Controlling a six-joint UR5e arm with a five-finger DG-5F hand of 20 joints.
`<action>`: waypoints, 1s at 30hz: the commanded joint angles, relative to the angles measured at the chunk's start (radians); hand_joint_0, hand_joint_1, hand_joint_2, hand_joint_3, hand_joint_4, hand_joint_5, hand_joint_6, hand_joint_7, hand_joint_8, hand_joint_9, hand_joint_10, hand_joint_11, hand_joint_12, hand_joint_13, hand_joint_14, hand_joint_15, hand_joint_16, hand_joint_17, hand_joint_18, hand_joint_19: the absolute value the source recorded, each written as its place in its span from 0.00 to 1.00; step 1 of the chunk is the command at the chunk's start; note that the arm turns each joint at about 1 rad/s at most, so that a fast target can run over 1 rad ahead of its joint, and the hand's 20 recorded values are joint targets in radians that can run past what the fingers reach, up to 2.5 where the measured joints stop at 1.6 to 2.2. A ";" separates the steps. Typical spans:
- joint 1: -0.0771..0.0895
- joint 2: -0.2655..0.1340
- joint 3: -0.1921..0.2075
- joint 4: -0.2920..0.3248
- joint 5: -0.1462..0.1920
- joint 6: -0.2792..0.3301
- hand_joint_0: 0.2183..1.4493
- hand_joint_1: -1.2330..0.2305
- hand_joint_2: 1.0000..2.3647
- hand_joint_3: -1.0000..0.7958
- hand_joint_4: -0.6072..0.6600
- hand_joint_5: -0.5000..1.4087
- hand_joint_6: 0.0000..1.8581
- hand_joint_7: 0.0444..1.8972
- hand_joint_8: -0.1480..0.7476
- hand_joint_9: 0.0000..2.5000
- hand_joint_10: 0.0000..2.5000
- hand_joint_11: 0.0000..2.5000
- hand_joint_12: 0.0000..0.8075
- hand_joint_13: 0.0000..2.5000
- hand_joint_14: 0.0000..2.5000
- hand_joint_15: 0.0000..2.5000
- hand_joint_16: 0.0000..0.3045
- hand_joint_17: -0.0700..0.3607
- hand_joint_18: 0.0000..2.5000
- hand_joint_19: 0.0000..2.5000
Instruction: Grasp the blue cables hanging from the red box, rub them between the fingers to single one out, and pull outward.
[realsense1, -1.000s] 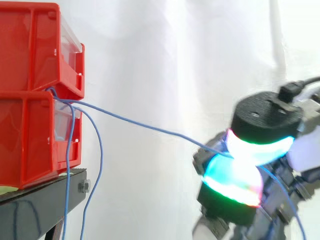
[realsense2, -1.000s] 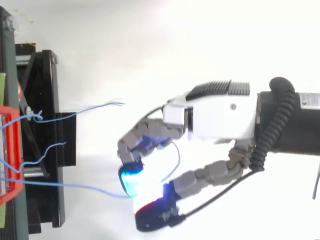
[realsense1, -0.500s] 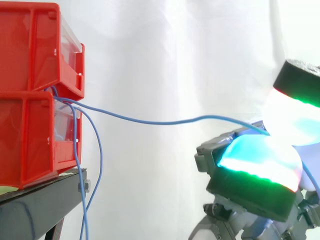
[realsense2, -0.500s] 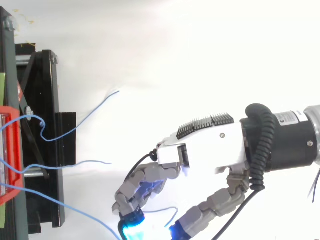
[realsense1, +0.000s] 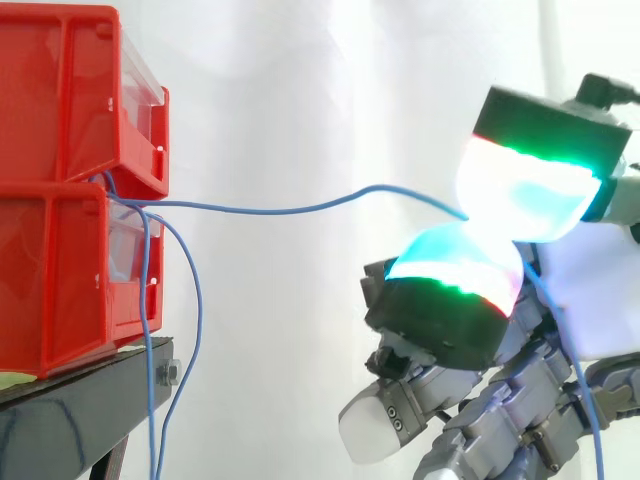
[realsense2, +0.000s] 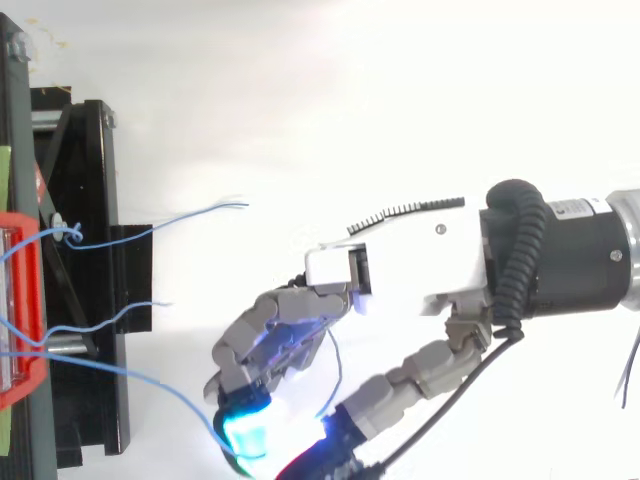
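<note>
Since half a second ago, the pads (realsense1: 520, 190) are brought together and moved left. One blue cable (realsense1: 300, 209) is clamped between them by the hand (realsense2: 400, 275). It is strung, slightly slack, from the red box (realsense1: 60, 100) at left, while the other cables (realsense1: 150, 320) are left hanging. Singling out is judged done; the pull outward is left.
</note>
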 joint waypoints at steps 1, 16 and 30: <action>-0.008 0.000 0.000 -0.026 0.050 0.016 0.30 0.30 0.01 0.57 0.39 0.21 0.46 0.64 0.42 0.23 0.00 0.05 0.55 0.24 0.00 0.16 0.20 0.48 0.26 0.19; -0.084 0.001 0.000 -0.113 0.051 0.094 0.30 0.30 0.01 0.57 0.39 0.21 0.46 0.64 0.42 0.23 0.00 0.05 0.56 0.24 0.00 0.16 0.20 0.49 0.26 0.19; -0.112 0.159 -0.314 0.260 0.203 0.117 0.30 0.30 0.01 0.57 0.39 0.21 0.46 0.64 0.42 0.24 0.00 0.05 0.56 0.24 0.00 0.16 0.20 0.49 0.27 0.19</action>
